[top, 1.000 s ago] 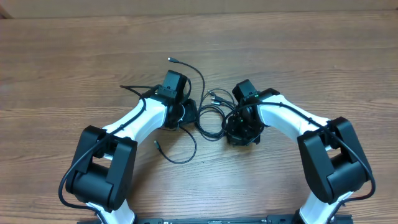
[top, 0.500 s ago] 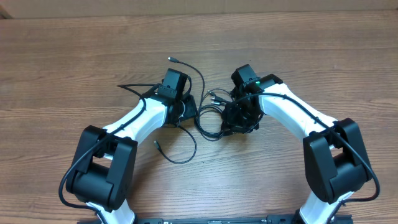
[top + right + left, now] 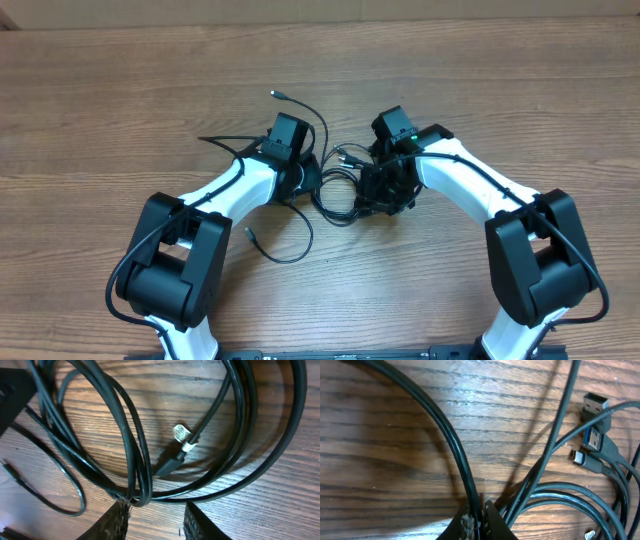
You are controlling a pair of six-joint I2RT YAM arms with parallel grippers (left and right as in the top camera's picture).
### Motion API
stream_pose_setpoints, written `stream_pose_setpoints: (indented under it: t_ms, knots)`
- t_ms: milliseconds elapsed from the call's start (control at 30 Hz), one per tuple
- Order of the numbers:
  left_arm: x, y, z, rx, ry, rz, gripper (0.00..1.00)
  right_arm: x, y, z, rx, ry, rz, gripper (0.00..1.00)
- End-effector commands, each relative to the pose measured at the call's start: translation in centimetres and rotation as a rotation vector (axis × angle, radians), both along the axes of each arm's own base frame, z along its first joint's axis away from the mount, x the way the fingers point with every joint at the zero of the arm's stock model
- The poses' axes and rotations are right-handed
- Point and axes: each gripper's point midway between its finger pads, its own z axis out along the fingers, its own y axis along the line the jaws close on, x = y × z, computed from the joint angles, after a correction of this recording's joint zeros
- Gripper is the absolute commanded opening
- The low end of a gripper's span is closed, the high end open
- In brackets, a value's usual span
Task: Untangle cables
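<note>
Cables (image 3: 335,190) tangle at frame centre; left gripper (image 3: 479,521) pinches one strand (image 3: 447,445), likely to draw it free; right gripper (image 3: 159,512) hangs spread apart.

Overhead: left hand (image 3: 479,524) and right hand (image 3: 159,521) both show at frame centre, down among the cables. Middle of the cables (image 3: 336,192) runs under the left arm (image 3: 235,185) and right arm (image 3: 455,175); strands can't be traced there. Plug (image 3: 274,95) beyond the cables: too small to type.
Left wrist: fingers (image 3: 495,526) cropped by the bottom edge (tips only); strands exit top and right.
Right wrist: same crop on both fingers; loops exit top. Dark block (image 3: 11,395) left of the cables is cut at the corner, can't identify.
</note>
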Motion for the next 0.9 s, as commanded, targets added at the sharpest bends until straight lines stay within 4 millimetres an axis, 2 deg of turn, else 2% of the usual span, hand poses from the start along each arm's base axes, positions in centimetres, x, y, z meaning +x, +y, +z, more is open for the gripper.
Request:
stream_pose_setpoints:
  t_ms: [0,300,500,567,600,733,867]
  knots:
    - [1.2,-1.0,1.1,0.005,-0.049,-0.078,0.09,-0.5,-0.2,-0.7,-0.012,0.000,0.007,0.32]
    - [2.6,-2.8,3.8,-0.029,-0.104,-0.175,0.10,-0.1,-0.1,-1.0,-0.006,-0.010,-0.039,0.29]
    - [2.7,-3.3,3.9,0.039,-0.160,-0.266,0.15,0.2,0.0,-0.9,-0.002,-0.020,-0.039,0.29]
    - [3.0,-1.9,3.5,0.170,-0.183,-0.237,0.27,0.1,0.0,-1.0,-0.002,-0.019,-0.039,0.29]
    - [2.9,-1.5,3.4,0.189,-0.176,-0.223,0.34,0.1,0.0,-1.0,-0.002,-0.019,-0.039,0.29]
    - [2.3,-1.2,3.0,0.189,-0.134,-0.164,0.50,0.1,0.0,-0.9,-0.002,-0.019,-0.039,0.29]
    - [2.4,-0.9,2.9,0.183,-0.123,-0.098,0.50,0.1,0.0,-1.0,-0.003,-0.018,-0.039,0.30]
